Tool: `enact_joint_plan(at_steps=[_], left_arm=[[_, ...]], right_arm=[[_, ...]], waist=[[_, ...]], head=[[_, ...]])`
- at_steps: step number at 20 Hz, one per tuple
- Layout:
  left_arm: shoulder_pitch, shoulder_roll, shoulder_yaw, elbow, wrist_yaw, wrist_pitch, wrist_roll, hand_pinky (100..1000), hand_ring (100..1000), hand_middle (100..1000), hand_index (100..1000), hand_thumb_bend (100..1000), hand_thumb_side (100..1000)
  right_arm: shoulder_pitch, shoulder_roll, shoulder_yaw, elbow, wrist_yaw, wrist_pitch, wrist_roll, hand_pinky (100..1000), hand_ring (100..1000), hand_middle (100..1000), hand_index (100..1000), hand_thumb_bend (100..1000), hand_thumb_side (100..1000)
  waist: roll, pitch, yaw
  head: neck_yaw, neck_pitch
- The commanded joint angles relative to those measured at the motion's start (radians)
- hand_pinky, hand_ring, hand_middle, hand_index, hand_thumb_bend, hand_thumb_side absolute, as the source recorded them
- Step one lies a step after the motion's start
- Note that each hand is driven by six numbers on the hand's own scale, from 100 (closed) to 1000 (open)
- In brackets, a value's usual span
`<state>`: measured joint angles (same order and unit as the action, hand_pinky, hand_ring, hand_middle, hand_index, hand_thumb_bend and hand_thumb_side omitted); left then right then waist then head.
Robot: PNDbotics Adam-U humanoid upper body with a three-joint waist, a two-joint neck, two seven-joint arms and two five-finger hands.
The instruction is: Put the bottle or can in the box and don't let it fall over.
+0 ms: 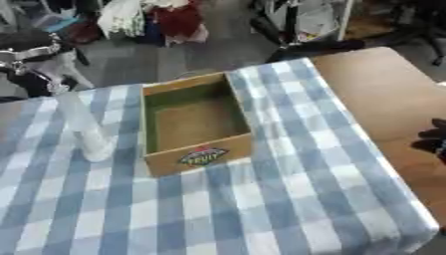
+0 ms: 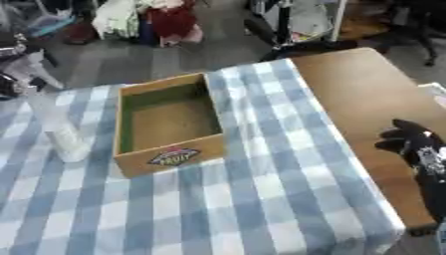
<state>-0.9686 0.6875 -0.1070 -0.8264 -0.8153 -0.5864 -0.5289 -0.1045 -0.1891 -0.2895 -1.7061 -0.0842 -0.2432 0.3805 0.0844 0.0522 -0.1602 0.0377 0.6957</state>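
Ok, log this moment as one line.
bottle: upright, left of box | box: empty | left hand: above bottle | right hand: idle

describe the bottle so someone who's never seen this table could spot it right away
Find the blue and white checked tablecloth, then the open cardboard box standing on it. The bottle stands upright just off the box's left side, apart from it. It is the only clear, tall, slim thing on the cloth.

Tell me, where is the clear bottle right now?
The clear bottle stands upright on the checked tablecloth, just left of the open cardboard box.
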Motion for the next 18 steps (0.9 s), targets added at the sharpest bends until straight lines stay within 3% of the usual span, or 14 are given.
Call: enact_joint_plan(at_steps=[1,4,9,13,18], left_arm=[[-0.006,0.028,-0.005,0.005,-0.015,-0.106,-0.106,345,305,244,576,100,108],[-0.008,0.028,-0.006,0.005,-0.018,-0.107,-0.103,271,235,169,503,100,123],[-0.013,0.031,-0.005,0.004,-0.018,-0.103,-0.102,230,187,100,390,100,130],[-0.018,0.036,-0.004,-0.002,-0.011,-0.101,-0.103,219,167,100,315,100,123],[-0.028,0.042,-0.004,-0.016,-0.003,-0.1,-0.103,210,153,100,302,100,118]], right_arm=[[-0.01,-0.011,-0.006,-0.02,-0.01,0.0,0.002,798,665,657,833,100,813],[-0.01,-0.01,-0.006,-0.02,-0.01,0.0,0.002,799,665,657,834,100,812],[-0.009,-0.01,-0.007,-0.021,-0.011,0.001,0.002,799,665,657,834,100,813],[-0.009,-0.01,-0.008,-0.021,-0.011,0.002,0.002,799,665,657,834,100,813],[-0.007,-0.011,-0.009,-0.021,-0.01,0.003,0.001,799,665,657,834,100,813]], waist=[[-0.007,-0.011,0.001],[-0.007,-0.012,0.001],[-0.007,-0.014,0.002],[-0.006,-0.015,0.003],[-0.006,-0.018,0.005]], head=[[-0.003,-0.003],[-0.005,-0.002],[-0.009,-0.001],[-0.012,0.001],[-0.017,0.0]])
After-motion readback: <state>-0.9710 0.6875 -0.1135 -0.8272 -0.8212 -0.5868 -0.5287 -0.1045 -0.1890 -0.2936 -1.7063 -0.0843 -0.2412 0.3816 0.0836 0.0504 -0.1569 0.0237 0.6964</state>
